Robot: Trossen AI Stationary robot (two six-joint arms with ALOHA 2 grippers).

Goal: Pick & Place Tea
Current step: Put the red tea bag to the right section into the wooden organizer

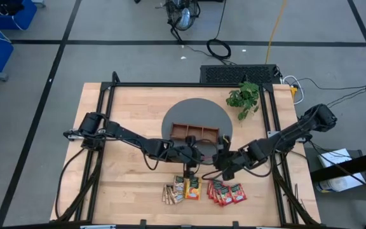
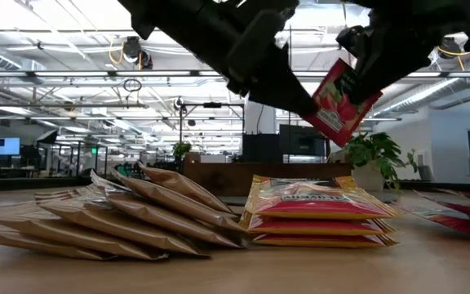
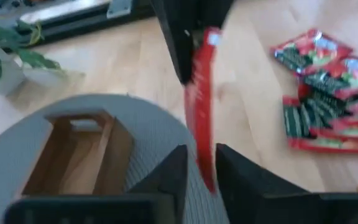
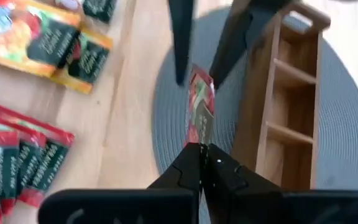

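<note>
Your right gripper [image 4: 202,163] has its fingers pinched shut on one end of a red sachet [image 4: 200,111], which stands edge-on, its long axis running straight out from them. Your left gripper [image 3: 199,163] stands parted around the far end, just beside the wooden tray [image 4: 291,99].

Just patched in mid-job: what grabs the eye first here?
A red tea sachet hangs in the air between both arms, over the grey mat beside the wooden tray. The right claw is shut on its edge, and the left claw has its fingers parted on either side of it. The remaining tea sachets lie in fanned rows along the table's near edge.
</note>
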